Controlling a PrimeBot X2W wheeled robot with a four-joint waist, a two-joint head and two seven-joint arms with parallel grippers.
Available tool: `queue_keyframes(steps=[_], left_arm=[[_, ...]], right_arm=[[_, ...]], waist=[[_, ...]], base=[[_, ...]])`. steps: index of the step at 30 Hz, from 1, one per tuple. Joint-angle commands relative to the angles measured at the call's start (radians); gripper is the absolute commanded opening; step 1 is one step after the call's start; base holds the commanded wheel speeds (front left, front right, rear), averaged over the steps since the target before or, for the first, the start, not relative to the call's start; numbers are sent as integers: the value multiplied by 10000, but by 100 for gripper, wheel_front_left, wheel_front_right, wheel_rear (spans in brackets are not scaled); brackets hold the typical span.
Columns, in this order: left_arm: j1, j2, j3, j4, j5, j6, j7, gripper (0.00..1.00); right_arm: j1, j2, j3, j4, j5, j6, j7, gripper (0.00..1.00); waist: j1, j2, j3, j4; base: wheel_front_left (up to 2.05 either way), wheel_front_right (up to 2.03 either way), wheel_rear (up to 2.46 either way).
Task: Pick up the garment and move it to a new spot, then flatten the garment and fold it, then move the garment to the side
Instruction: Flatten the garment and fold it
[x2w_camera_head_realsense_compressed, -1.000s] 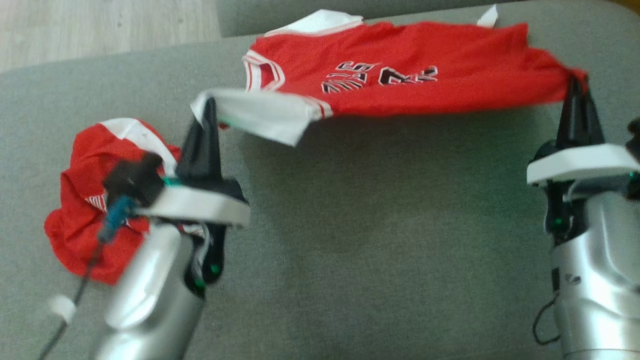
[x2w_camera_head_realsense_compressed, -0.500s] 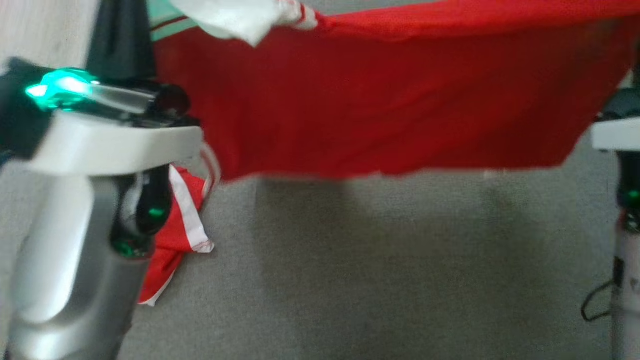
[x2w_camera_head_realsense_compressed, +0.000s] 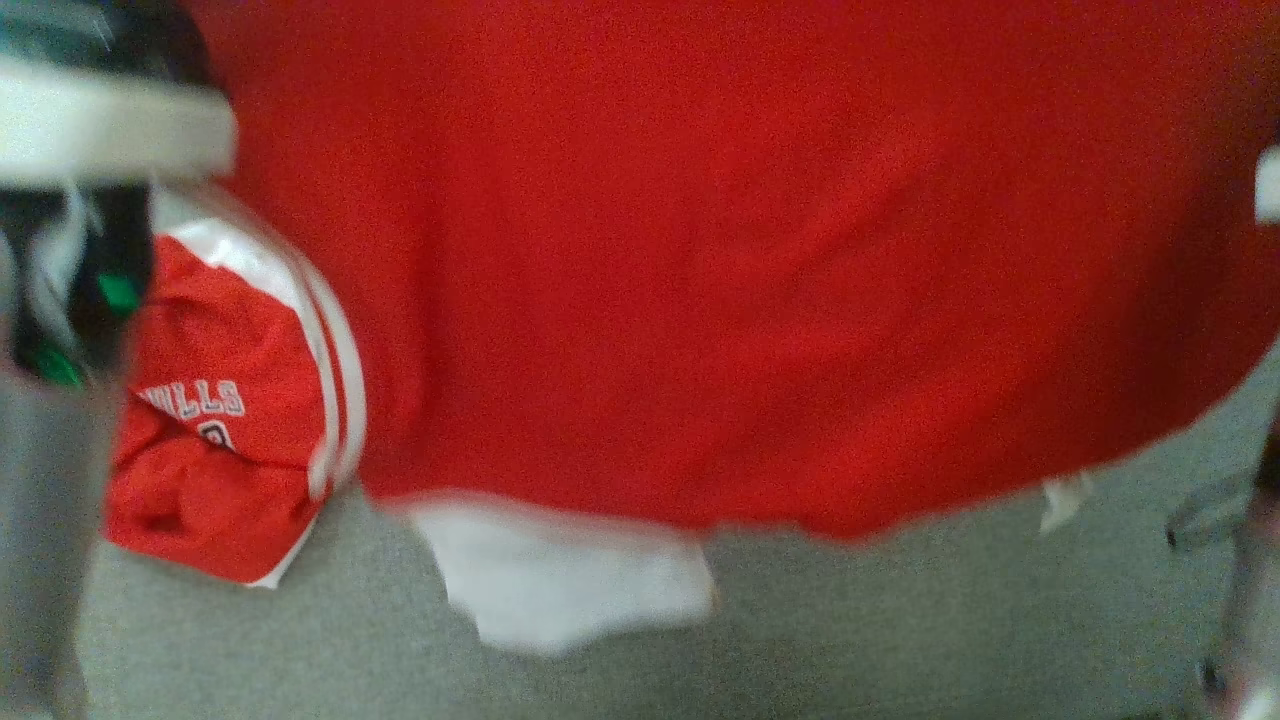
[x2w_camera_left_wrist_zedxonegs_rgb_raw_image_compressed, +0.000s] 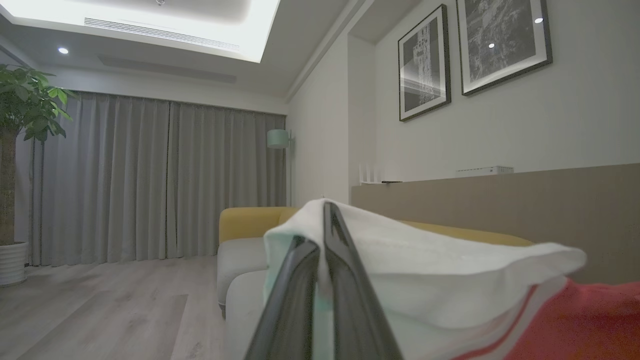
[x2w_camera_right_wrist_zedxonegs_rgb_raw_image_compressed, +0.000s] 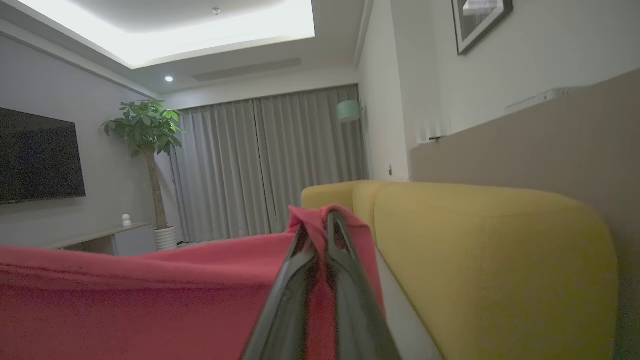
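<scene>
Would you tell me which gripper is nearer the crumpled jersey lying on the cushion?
Left. The left gripper, shut on the held shirt's white sleeve, stands beside the crumpled jersey; the right gripper pinches the shirt's far edge.

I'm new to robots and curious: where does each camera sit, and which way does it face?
Head view: on the head, facing down at the grey couch and the hanging red shirt; left arm at left.
Left wrist view: on that wrist, facing the room along the left hand, shut on the white sleeve.
Right wrist view: likewise, right hand shut on the shirt's red edge.
Both wrist views share shirt, curtains, plant.
</scene>
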Motion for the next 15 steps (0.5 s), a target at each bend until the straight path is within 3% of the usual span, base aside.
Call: queue_keyframes(steps=[1, 4, 6, 10, 13, 15], left_arm=[[-891, 521, 429, -61, 94, -86, 35, 0], [-2513, 538, 269, 1554, 144, -601, 10, 0], [-3694, 350, 307, 2848, 157, -719, -185, 0], [-5805, 7, 165, 5112, 668, -935, -1224, 0], [-7056, -324, 222, 6481, 839, -938, -2122, 0], [-7583, -407, 16, 7230, 1047, -1181, -2586, 0]], right_arm=[[-762, 100, 218, -112, 125, -7, 88, 0], [-2419, 103, 446, 1288, 126, -7, -8, 0], [-3642, -43, 689, 2409, -64, -7, -371, 0], [-5981, 180, 292, 4934, -78, -7, -1599, 0], [-7278, 73, 185, 6364, -457, -7, -2648, 0], [-7795, -78, 148, 7176, -705, -7, -3288, 0]], waist=[[-1, 0, 941, -18], [-1, 0, 1694, 21], [-1, 0, 2097, 68], [-1, 0, 2486, 133], [-1, 0, 2600, 234], [-1, 0, 2637, 296]], base=[[0, 0, 0], [0, 0, 0], [0, 0, 0], [0, 0, 0], [0, 0, 0], [0, 0, 0]])
